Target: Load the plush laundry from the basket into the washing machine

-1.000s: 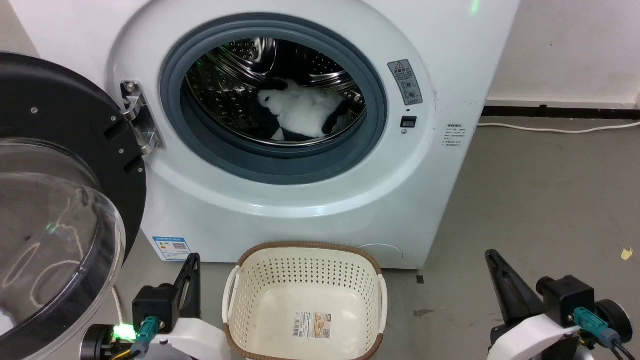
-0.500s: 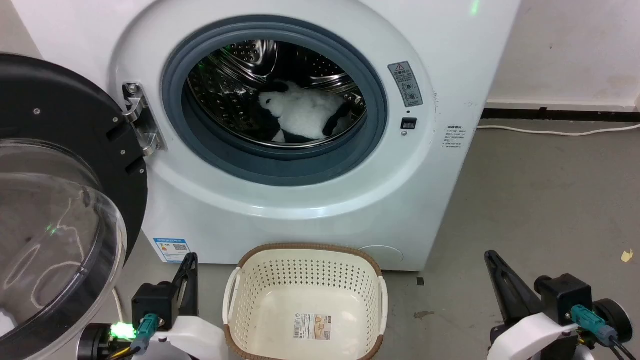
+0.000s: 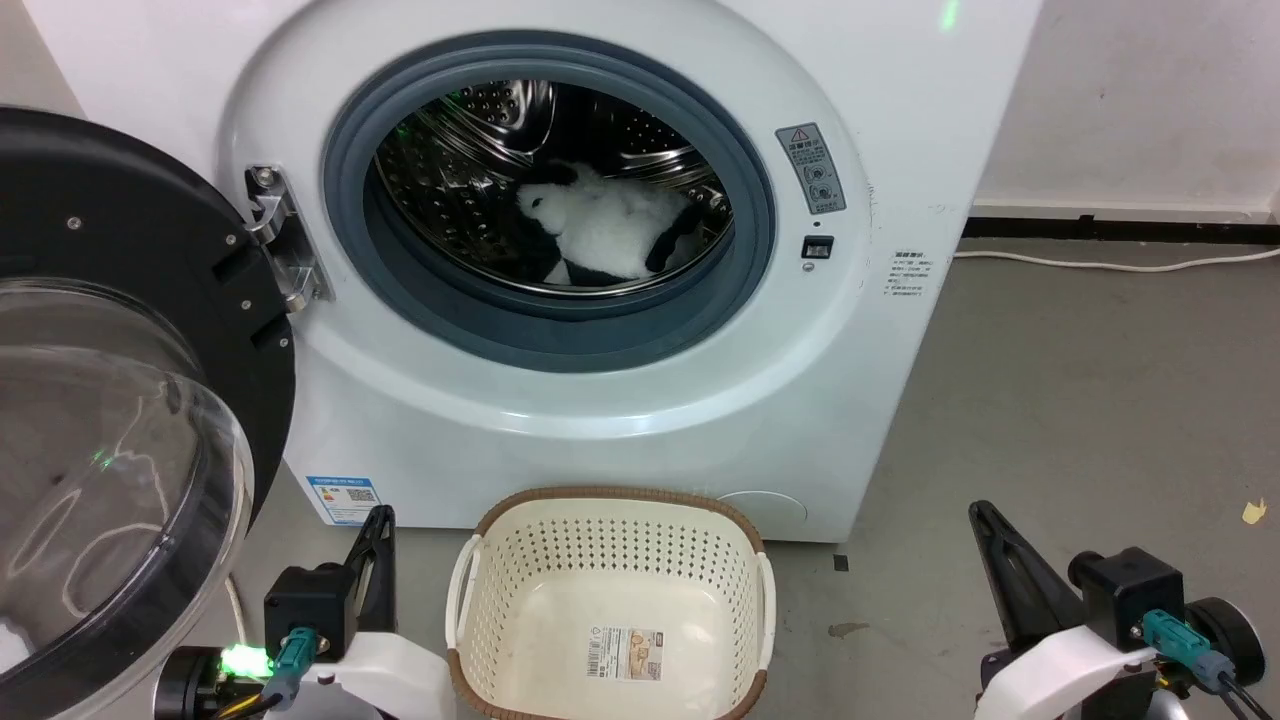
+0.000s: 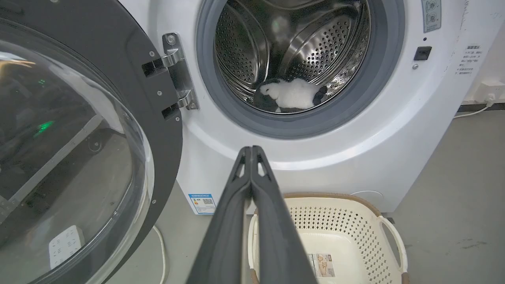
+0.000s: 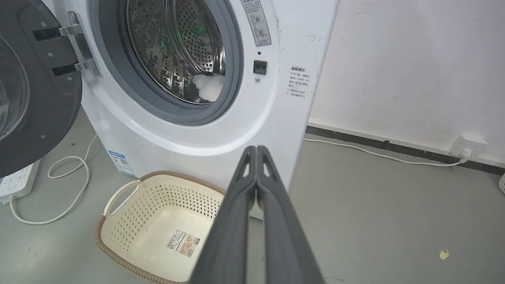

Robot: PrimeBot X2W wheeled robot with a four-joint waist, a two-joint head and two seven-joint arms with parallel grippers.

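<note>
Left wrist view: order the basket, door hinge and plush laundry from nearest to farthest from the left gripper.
From the left gripper:
1. Basket, just below, to the right.
2. Door hinge, up left on the washing machine.
3. Plush laundry, inside the drum.

The floor is bare grey concrete, scuffed and faintly stained, with a dark spot and a small yellowish scrap lying on it. Behind it rises a white wall, marked here and there, edged at its foot by a black skirting strip. A white cable runs along the floor to a white socket block. At the right wrist view's left edge a white power strip lies on the floor, a white cord looped beside it.
</note>
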